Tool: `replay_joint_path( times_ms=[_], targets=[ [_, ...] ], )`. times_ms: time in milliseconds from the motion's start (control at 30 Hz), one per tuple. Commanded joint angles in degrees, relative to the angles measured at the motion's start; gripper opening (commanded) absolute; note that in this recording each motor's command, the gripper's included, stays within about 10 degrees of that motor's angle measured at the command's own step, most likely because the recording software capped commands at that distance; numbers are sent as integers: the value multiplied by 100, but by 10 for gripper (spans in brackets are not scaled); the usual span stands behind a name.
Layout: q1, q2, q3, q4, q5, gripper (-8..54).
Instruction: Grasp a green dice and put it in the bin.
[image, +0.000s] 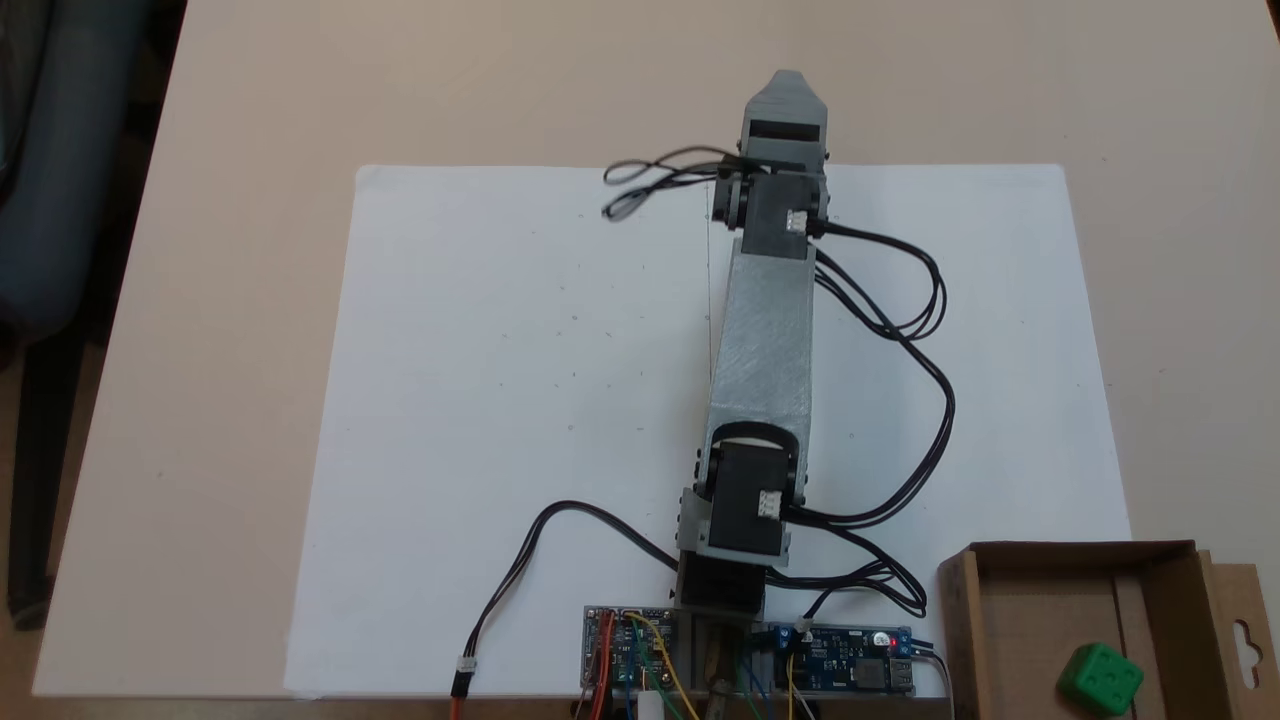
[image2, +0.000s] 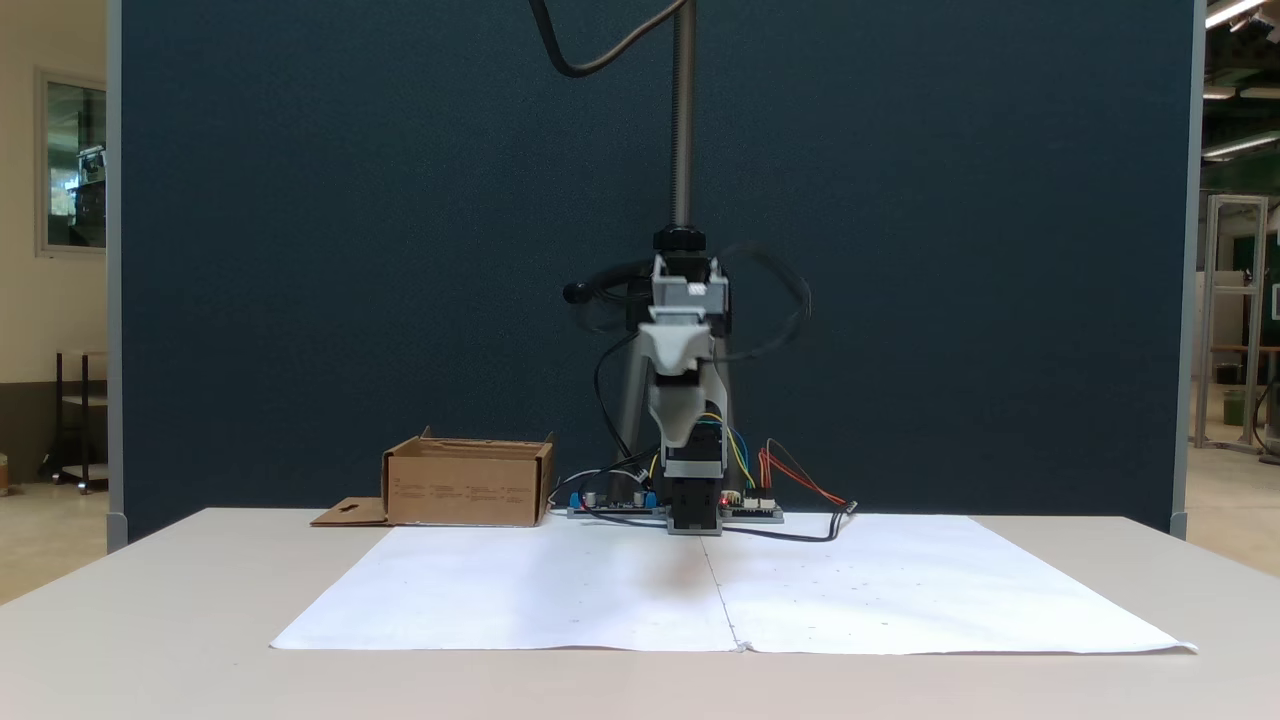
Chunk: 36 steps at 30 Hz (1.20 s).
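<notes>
The green dice (image: 1100, 679) lies inside the bin (image: 1075, 553), a brown cardboard box at the lower right corner of a fixed view. The same bin (image2: 467, 487) stands left of the arm's base in the other fixed view, where its walls hide the dice. The arm stretches out over the white paper, far from the bin. My gripper (image: 787, 80) is at the arm's far end, raised above the table and pointing toward the front camera (image2: 676, 438). Its jaws have a gap between them, and it is partly open with nothing in it.
A large white paper sheet (image: 520, 400) covers the middle of the table. Circuit boards (image: 845, 660) and coloured wires sit at the arm's base, next to the bin. Black cables (image: 920, 400) loop beside the arm. A dark partition (image2: 300, 250) stands behind the table.
</notes>
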Motion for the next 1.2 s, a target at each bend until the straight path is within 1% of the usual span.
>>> replay_joint_path(
  times_ms=[0, 133, 300, 400, 767, 1167],
  targets=[
    [-70, 791, 132, -965, 149, 446],
    [-334, 1371, 1143, -1791, 62, 443],
    [-378, 1591, 2320, -2714, -53, 437],
    [-422, 1688, 2909, -3276, -70, 421],
    [-431, 2426, 4641, -5315, -299, 422],
    [-422, 3208, 5977, -7469, -299, 424]
  ],
)
